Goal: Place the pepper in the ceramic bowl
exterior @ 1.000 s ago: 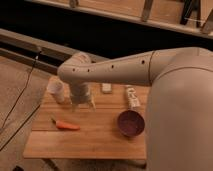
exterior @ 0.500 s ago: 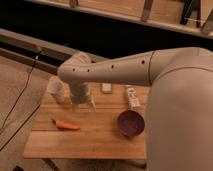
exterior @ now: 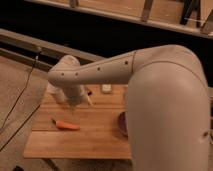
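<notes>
1. Compared with half a second ago, the arm [exterior: 115,65] has swung a little to the left. Its big near segment now covers most of the ceramic bowl [exterior: 121,125], which was in full view before. The pepper has not shifted.
2. The gripper [exterior: 77,101] hangs under the wrist over the back-left part of the table [exterior: 75,145]. It is just beside the white cup [exterior: 56,94] and above and behind the pepper, clearly apart from it. It is partly open, and nothing is held.
3. The pepper [exterior: 66,125] lies flat on the left half of the tabletop, stem end towards the left edge. Only a dark sliver of the bowl's rim peeks out to its right, past the arm.
4. I judge this to be the approach, with the pick-up not yet begun.
5. What could go wrong:
   - The cup is so near the wrist that a straight drop or a sideways correction could tip it.
   - The pepper is slender and tapered, so a closure off its middle could roll it or squeeze it out towards the table's left edge.
   - With the bowl mostly hidden, I would be carrying across half blind, and a release short of the rim would drop the pepper onto the wood or against the bowl's wall.
</notes>
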Controlling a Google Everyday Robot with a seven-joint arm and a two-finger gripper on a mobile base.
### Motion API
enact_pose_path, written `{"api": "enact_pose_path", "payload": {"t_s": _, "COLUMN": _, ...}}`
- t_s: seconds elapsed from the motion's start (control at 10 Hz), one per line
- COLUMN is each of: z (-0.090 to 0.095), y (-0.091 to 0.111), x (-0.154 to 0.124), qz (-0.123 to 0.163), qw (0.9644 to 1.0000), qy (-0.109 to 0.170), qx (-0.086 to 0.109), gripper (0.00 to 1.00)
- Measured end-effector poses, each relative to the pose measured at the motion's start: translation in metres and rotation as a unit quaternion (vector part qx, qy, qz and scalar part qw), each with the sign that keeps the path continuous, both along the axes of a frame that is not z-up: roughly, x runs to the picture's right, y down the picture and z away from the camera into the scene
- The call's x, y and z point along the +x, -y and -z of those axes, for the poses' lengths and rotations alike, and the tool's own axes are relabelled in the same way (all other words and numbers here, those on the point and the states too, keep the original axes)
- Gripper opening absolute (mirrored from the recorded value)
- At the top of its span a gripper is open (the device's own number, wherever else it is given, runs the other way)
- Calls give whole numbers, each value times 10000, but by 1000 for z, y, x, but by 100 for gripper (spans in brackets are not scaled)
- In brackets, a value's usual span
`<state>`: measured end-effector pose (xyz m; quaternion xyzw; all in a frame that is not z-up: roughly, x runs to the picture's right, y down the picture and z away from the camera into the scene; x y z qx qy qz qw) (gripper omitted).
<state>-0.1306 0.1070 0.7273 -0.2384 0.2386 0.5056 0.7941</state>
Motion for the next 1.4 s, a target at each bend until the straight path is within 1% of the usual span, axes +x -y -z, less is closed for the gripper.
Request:
{"api": "enact_pose_path", "payload": {"t_s": 0.1, "z": -11, "y": 1, "x": -10, "qz": 429, "qw": 9989, "qy": 168, "qx": 17, "gripper": 65}}
{"api": "enact_pose_path", "payload": {"t_s": 0.2, "z": -16, "y": 1, "x": -17, "qz": 644, "qw": 9975, "qy": 283, "qx": 9, "gripper": 65}}
{"api": "enact_pose_path", "payload": {"t_s": 0.3, "z": -25, "y": 0, "x": -27, "qz": 978, "qw": 9940, "qy": 488, "qx": -23, "gripper": 65}}
{"api": "enact_pose_path", "payload": {"t_s": 0.4, "z": -34, "y": -1, "x": -35, "qz": 1326, "qw": 9882, "qy": 758, "qx": -92, "gripper": 65}}
{"api": "enact_pose_path", "payload": {"t_s": 0.5, "z": -40, "y": -2, "x": -38, "qz": 1567, "qw": 9825, "qy": 993, "qx": -177, "gripper": 65}}
{"api": "enact_pose_path", "payload": {"t_s": 0.6, "z": -48, "y": -5, "x": -40, "qz": 1916, "qw": 9717, "qy": 1348, "qx": -321, "gripper": 65}}
{"api": "enact_pose_path", "payload": {"t_s": 0.7, "z": -53, "y": -7, "x": -39, "qz": 2160, "qw": 9623, "qy": 1596, "qx": -434, "gripper": 65}}
{"api": "enact_pose_path", "payload": {"t_s": 0.9, "z": -63, "y": -17, "x": -34, "qz": 2771, "qw": 9339, "qy": 2144, "qx": -708, "gripper": 65}}
{"api": "enact_pose_path", "payload": {"t_s": 1.0, "z": -65, "y": -20, "x": -32, "qz": 2917, "qw": 9262, "qy": 2262, "qx": -768, "gripper": 65}}
{"api": "enact_pose_path", "payload": {"t_s": 1.1, "z": -69, "y": -25, "x": -32, "qz": 3171, "qw": 9123, "qy": 2446, "qx": -851, "gripper": 65}}
{"api": "enact_pose_path", "payload": {"t_s": 1.2, "z": -70, "y": -28, "x": -33, "qz": 3326, "qw": 9038, "qy": 2544, "qx": -881, "gripper": 65}}
{"api": "enact_pose_path", "payload": {"t_s": 1.3, "z": -71, "y": -34, "x": -38, "qz": 3532, "qw": 8912, "qy": 2692, "qx": -922, "gripper": 65}}
{"api": "enact_pose_path", "payload": {"t_s": 1.4, "z": -71, "y": -41, "x": -43, "qz": 3770, "qw": 8756, "qy": 2861, "qx": -966, "gripper": 65}}
